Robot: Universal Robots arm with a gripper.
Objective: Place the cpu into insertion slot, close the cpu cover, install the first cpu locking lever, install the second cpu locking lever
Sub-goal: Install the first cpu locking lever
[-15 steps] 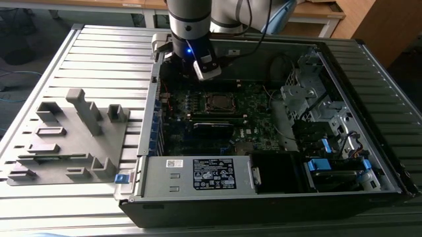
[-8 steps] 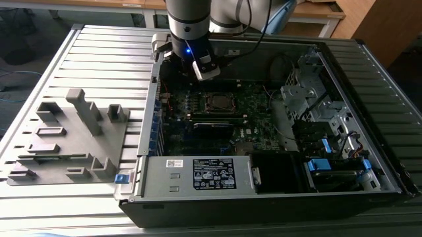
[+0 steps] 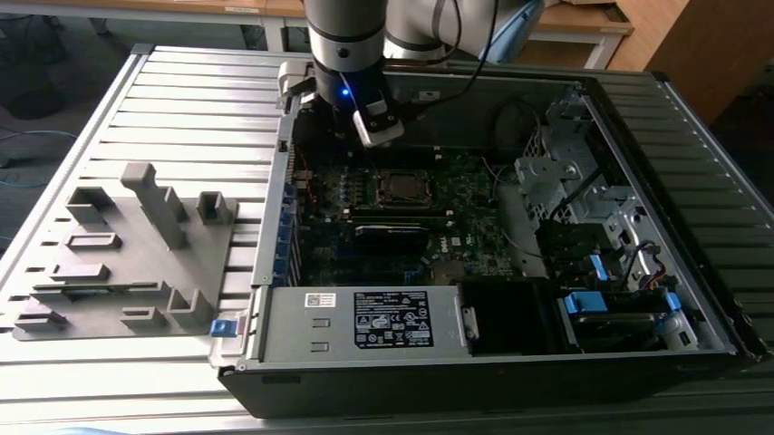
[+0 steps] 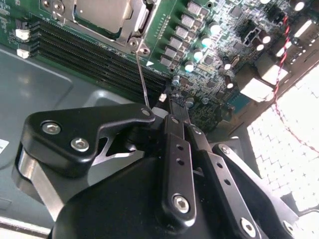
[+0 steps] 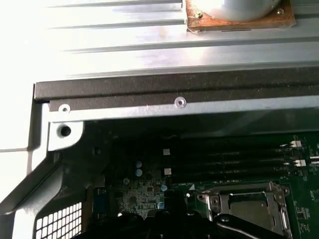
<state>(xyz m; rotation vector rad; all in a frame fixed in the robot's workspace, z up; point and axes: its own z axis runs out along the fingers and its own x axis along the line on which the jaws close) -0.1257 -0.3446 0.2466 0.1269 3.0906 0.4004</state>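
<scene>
Far on the exterior view's left, a grey plastic rack point(image 3: 121, 245) sits on the ribbed table point(image 3: 194, 100); next along, the open computer case point(image 3: 272, 208) lies on its side; the arm reaches down into it, gripper point(image 3: 377, 130) hanging over the green board point(image 3: 351, 245), near the socket point(image 3: 403, 188); further right, a metal drive cage point(image 3: 545, 172) and blue clips point(image 3: 583, 301). In the second wrist view the chip point(image 4: 99, 12) is seated in the socket, cover frame point(image 4: 134, 27) lying flat around it; a thin wire lever point(image 4: 142, 74) stands up from the socket's corner, its free end right at the gripper's tip; the gripper is pinched shut.
</scene>
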